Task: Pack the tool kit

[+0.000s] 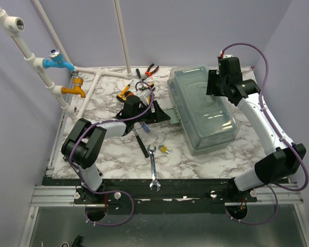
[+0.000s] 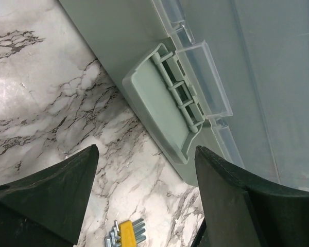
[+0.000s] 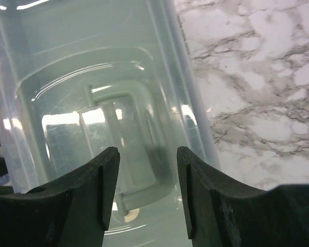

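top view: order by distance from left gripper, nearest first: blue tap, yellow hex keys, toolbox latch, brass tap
Left gripper:
1. Grey-green plastic toolbox latch, right at its tips.
2. Small yellow hex key set, toward the bases.
3. Brass tap, far left.
4. Blue tap, back left corner.

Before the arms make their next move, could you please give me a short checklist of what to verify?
1. Left gripper open: ok, jaws apart and facing the latch.
2. Right gripper open: ok, jaws apart above the handle.
3. Latch released: cannot tell; it stands out from the toolbox wall.
4. Lid raised for packing: not ok, it is down on the toolbox.
5. Tools packed: not ok; the wrench, hex key set and pliers lie on the table.
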Tool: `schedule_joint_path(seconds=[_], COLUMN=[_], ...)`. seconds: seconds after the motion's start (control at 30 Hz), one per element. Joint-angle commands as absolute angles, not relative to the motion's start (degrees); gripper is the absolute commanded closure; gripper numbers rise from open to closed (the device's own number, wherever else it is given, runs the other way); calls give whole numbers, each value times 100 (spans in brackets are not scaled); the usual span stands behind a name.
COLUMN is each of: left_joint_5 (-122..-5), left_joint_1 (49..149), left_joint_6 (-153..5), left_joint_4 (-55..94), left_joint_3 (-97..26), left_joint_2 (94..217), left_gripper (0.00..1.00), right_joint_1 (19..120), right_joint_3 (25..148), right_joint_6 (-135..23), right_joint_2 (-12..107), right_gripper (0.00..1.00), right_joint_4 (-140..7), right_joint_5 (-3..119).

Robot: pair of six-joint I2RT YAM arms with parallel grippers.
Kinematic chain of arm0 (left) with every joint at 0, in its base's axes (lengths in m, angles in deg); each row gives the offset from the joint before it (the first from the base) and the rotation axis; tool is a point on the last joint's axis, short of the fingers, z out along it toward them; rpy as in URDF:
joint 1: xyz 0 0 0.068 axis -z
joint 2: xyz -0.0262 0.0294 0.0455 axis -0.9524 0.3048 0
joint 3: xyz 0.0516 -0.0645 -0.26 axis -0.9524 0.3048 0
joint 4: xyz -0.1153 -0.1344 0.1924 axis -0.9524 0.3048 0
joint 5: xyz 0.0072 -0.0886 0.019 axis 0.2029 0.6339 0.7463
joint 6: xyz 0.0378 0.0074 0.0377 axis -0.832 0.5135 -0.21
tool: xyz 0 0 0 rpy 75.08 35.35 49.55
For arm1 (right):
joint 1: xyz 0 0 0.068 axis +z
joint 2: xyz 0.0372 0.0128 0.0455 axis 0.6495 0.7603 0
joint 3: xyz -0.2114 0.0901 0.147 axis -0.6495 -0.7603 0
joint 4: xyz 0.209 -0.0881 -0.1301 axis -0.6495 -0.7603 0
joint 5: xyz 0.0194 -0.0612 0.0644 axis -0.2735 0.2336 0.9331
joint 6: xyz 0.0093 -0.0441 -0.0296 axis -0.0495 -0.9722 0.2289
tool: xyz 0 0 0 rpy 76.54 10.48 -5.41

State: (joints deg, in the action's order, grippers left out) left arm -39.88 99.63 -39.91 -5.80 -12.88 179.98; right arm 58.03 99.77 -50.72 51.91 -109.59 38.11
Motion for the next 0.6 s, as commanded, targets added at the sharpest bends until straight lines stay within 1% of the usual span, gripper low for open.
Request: schedule_joint_path(seconds=[0.0, 0.17, 0.3, 0.33, 0.4, 0.57], left_joint_5=[-3776, -3752, -3812, -3894, -4203, -4587], left_joint_1=[9979, 9980, 9981, 10005, 10057, 10108], left_joint_6=[-4088, -4133, -4266, -4377, -4644, -4907], left_joint_4=[-857, -859, -804, -670, -347, -150], left_joint_3=[-1410, -1421, -1376, -1379, -1392, -1244], left_joint_2=[18083, 18101, 17986, 17913, 17714, 17359], left_gripper=[23, 23, 23, 23, 23, 23], right_joint_1=[5809, 5874, 6004, 6037, 6134, 6315], right_joint_3=[10221, 10177, 10218, 10248, 10333, 10295], right_joint_6=[-5267, -5390, -5420, -5416, -5358, -5315], right_joint_2=[5412, 5505, 5670, 5756, 5919, 6138], right_gripper=[44, 44, 43, 43, 38, 37], right_joint_4=[-11286, -11288, -11409, -11484, -11660, -11862], right_joint_5=[3111, 3166, 2877, 2666, 2072, 964])
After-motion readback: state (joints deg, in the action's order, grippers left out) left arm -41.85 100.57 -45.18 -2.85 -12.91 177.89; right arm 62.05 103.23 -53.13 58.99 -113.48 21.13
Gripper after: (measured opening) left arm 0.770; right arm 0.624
